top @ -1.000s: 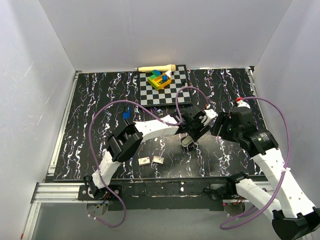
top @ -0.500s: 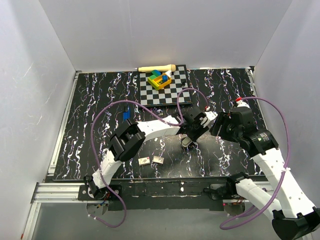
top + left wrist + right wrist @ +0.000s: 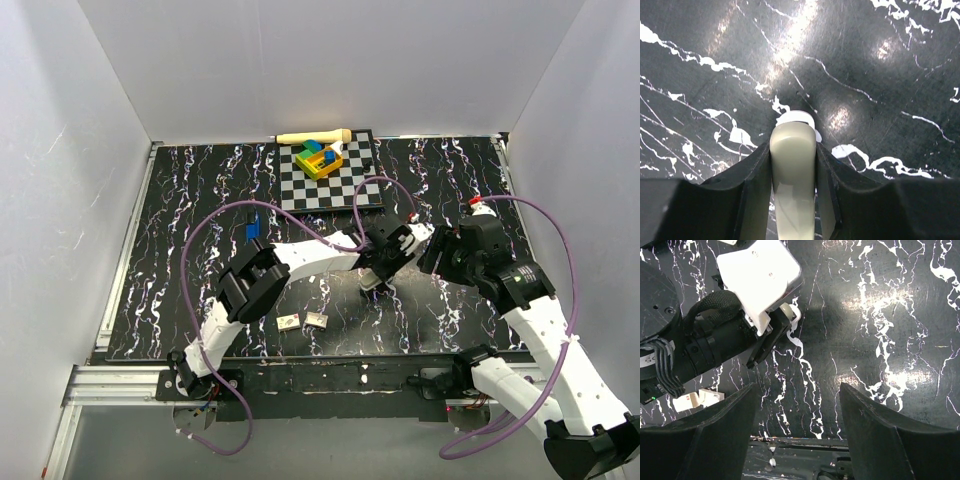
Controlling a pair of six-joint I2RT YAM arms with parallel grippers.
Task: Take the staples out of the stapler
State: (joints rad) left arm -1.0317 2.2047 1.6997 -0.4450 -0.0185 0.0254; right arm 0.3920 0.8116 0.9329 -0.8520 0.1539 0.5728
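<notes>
A small blue thing with a dark end lies on the black marbled table [image 3: 180, 300] at the left, far from both grippers. My left gripper [image 3: 373, 278] [image 3: 792, 150] points down at mid-table. Its black fingers [image 3: 752, 175] press both sides of the stapler, a smooth cream rounded object [image 3: 792, 170] [image 3: 786, 311] that stands on the table. My right gripper [image 3: 436, 256] [image 3: 797, 386] hovers just right of the left one, open, with only bare table between its fingers.
Two small white blocks [image 3: 290, 321] [image 3: 317, 320] lie near the front edge, left of the grippers. A checkered board [image 3: 345, 185] at the back carries a colourful block toy [image 3: 320, 160]. A wooden stick [image 3: 312, 136] lies behind it. Purple cables loop over both arms.
My left gripper has sunk a little toward the table and its jaws have narrowed onto the cream object. The right arm has barely moved.
</notes>
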